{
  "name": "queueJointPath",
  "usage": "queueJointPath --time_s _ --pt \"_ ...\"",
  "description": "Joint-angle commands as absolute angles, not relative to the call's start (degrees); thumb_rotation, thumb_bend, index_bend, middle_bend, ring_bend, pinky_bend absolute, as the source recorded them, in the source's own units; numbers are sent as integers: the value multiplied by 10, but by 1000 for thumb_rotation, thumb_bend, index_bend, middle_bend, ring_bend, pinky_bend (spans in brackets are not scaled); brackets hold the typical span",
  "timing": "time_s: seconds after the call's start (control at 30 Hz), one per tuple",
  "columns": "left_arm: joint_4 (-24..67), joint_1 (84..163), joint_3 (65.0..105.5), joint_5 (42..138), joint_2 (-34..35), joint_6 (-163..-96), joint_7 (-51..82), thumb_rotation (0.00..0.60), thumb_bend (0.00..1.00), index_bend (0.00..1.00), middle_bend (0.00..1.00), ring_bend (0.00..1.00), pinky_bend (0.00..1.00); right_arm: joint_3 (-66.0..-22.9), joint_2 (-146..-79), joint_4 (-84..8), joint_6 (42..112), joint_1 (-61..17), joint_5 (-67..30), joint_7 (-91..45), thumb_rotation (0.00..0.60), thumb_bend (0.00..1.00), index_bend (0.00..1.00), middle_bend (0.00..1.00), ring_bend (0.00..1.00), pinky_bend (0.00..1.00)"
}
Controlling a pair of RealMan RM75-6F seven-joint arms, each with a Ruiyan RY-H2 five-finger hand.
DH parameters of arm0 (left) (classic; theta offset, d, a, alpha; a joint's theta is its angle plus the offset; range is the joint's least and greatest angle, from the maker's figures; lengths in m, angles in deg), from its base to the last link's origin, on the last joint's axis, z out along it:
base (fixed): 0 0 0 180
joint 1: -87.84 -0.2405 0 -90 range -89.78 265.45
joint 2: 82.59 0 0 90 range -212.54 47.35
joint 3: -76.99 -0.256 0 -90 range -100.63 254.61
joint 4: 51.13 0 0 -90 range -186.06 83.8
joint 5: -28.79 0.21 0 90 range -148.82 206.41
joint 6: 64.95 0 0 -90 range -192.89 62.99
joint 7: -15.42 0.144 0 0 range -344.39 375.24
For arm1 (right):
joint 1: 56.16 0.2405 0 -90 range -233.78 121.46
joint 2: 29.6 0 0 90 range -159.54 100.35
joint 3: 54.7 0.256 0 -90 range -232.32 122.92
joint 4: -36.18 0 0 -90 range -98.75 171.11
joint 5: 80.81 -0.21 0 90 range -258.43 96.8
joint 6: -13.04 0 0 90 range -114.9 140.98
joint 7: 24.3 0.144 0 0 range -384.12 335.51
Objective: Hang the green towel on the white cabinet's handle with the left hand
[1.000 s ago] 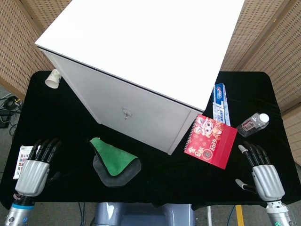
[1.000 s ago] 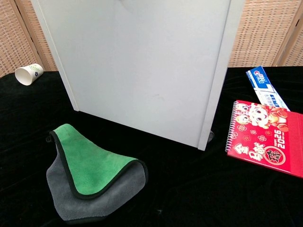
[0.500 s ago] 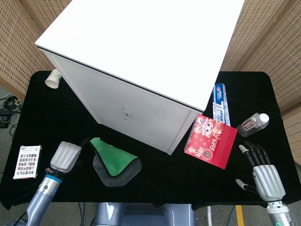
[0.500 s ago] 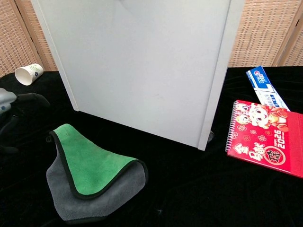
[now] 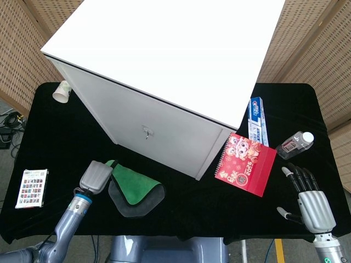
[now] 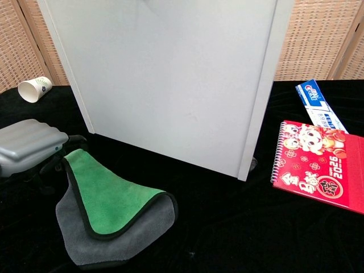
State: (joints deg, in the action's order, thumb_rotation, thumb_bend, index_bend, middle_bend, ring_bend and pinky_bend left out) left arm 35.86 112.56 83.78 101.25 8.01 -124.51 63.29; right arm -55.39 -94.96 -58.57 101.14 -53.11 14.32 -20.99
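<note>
one green towel [image 6: 108,196], two hands

light: bright, even | shadows: soft | focus: sharp | glare: none

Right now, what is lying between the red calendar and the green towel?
In the chest view, only the bottom corner of the white cabinet and bare black table lie between the red calendar and the green towel.

Left hand [image 5: 96,176] at green towel's [image 5: 134,187] edge, below white cabinet [image 5: 164,71].
</note>
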Motion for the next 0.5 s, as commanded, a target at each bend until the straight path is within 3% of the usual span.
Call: queueJointPath --time_s 0.03,0.13,0.3,0.5 --pt "344 1134 834 1002 89 -1244 639 600 187 238 718 697 625 -554 -950 -585 1011 -531 144 -211 600 150 0 0 0 0" --pt "332 1140 831 994 98 -1245 643 600 279 262 719 697 625 -555 -952 -585 1010 -531 145 -214 600 150 0 0 0 0" --pt "299 1146 817 1011 122 -1261 643 600 589 373 736 706 625 -554 -953 -585 1011 -531 145 -214 600 150 0 0 0 0" --pt "253 1147 802 1036 147 -1280 622 600 647 505 758 721 625 -555 -953 -585 1012 -531 147 -213 600 150 0 0 0 0"
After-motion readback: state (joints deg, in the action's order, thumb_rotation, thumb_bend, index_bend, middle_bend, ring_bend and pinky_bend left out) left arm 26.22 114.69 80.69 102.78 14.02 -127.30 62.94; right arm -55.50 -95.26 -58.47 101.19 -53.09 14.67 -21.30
